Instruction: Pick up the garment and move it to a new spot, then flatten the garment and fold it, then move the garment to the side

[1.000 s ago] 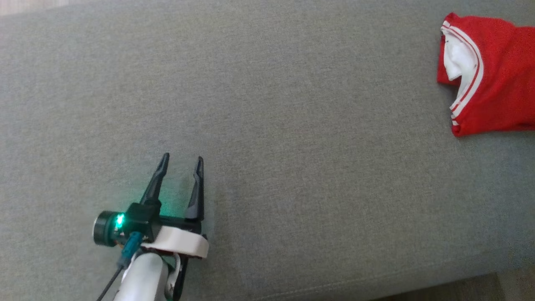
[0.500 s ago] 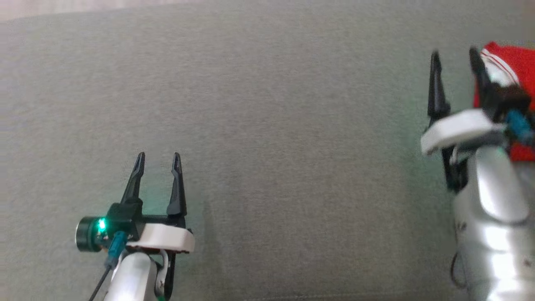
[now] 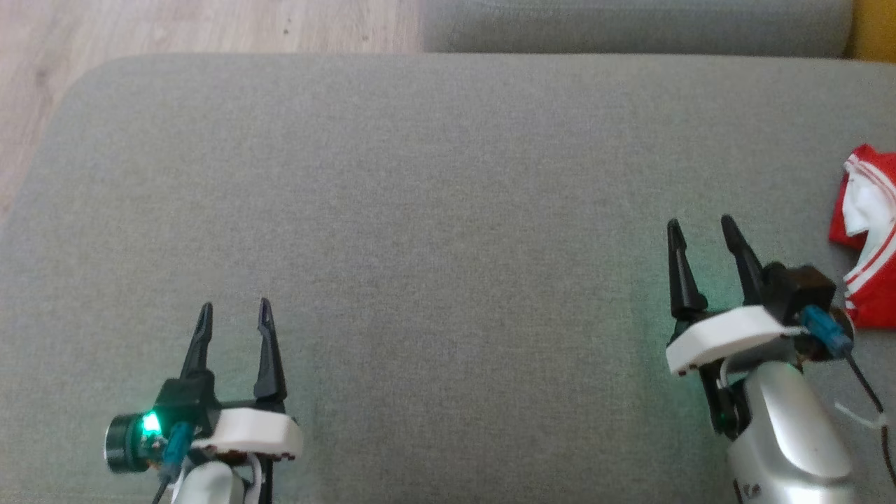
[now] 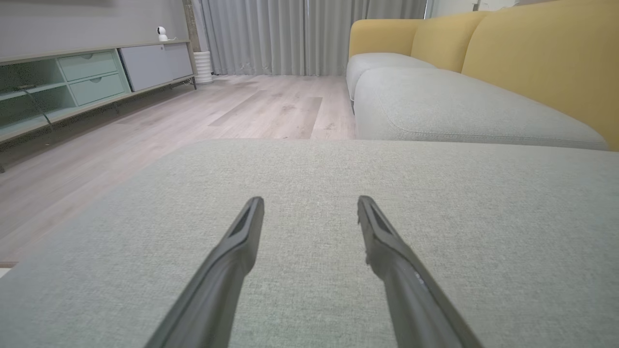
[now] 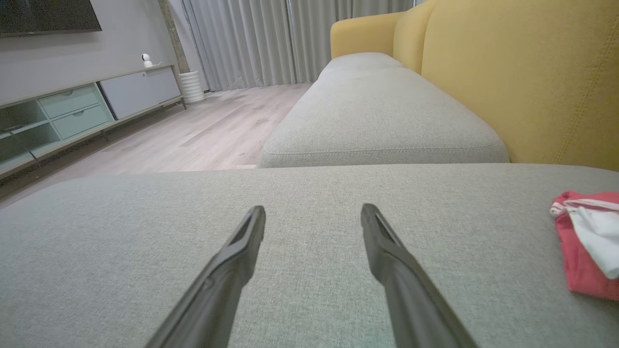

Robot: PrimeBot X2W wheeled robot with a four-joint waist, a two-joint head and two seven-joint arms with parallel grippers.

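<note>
The left pincer (image 3: 235, 304) hangs open and empty above the grey sofa seat (image 3: 448, 210), fingers pointing away from the robot. Its gap matches that of the two earlier pictures. In its own wrist view the left pincer (image 4: 310, 199) has only bare grey cloth between its fingers.

The right pincer (image 3: 701, 221) is open just as wide and holds nothing. In its wrist view the right pincer (image 5: 313, 208) also has only the seat between its fingers. Half a second ago this arm stood high at the right edge of the head view, its fingers overlapping the garment. Now it sits lower, with the fingers clear of the cloth on its left side.

The red garment (image 3: 868, 308) with white trim lies folded on the seat at the right edge, just beside the right wrist and cut off by the frame. From the right wrist the garment (image 5: 580, 261) lies off to the right, near the yellow backrest (image 5: 508, 72).

The whole head view has shifted since then — the camera moved. The seat's far rounded edge, the wooden floor (image 3: 175, 28) and a second grey cushion (image 3: 630, 24) now line the top.
</note>
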